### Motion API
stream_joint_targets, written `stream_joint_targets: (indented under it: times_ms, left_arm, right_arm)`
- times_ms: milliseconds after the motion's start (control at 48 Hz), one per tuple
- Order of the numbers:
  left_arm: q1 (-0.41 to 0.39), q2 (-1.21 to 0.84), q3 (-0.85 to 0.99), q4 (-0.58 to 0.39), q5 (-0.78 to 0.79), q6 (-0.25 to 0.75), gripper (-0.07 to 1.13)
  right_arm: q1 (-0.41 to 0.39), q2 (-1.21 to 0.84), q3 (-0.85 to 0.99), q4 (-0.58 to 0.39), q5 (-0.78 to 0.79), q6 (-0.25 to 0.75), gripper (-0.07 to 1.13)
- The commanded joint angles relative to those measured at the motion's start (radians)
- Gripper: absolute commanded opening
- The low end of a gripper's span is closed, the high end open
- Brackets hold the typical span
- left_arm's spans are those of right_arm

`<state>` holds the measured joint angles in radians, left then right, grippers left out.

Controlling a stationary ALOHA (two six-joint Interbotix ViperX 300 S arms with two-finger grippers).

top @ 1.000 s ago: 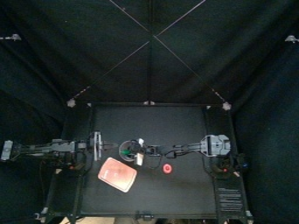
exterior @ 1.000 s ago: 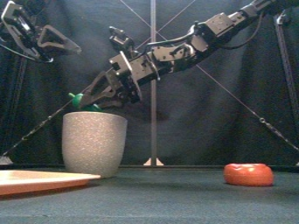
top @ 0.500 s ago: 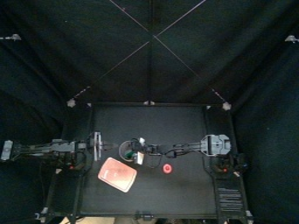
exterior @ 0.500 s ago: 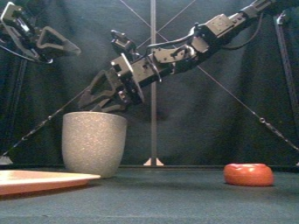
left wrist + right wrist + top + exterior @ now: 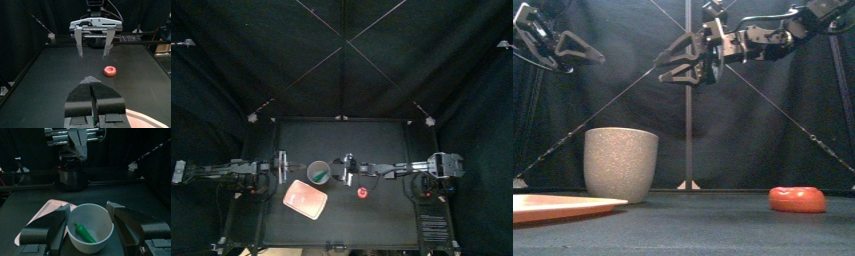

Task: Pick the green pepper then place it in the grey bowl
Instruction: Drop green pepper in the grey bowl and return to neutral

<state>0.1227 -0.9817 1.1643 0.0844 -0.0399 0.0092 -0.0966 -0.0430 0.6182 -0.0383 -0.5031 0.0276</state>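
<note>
The green pepper (image 5: 83, 232) lies inside the grey bowl (image 5: 620, 163), on the table's left side, so the job looks done. The right gripper (image 5: 673, 68) hangs high above, a little to the right, wide and empty. The left gripper (image 5: 91, 79) rests far left, pinched closed.

The top camera hangs high and far off, looking down on the whole black table (image 5: 385, 140). The front camera sits at the table's front edge, level and close to the grey speckled cup (image 5: 620, 163) and the red toy (image 5: 798, 198). The left wrist camera looks across at the right gripper (image 5: 93, 56) and that toy. The right wrist camera looks down into the cup from near, facing the left gripper (image 5: 79, 154).
</note>
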Motion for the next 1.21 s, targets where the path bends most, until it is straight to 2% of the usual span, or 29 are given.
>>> stream_joint_targets:
  times_ms: [21,500,1208]
  left_arm:
    - [-0.003,0.005,-0.003,-0.002,-0.015,0.003,0.07]
    - [-0.003,0.003,0.018,0.006,-0.097,0.003,0.07]
    - [0.005,0.003,0.037,0.005,-0.106,0.003,0.07]
  right_arm:
    - [-0.009,-0.08,0.075,0.003,-0.077,0.002,0.94]
    - [-0.012,-0.218,0.252,0.017,-0.117,0.005,0.94]
    - [-0.011,-0.279,0.308,0.028,-0.117,0.005,0.94]
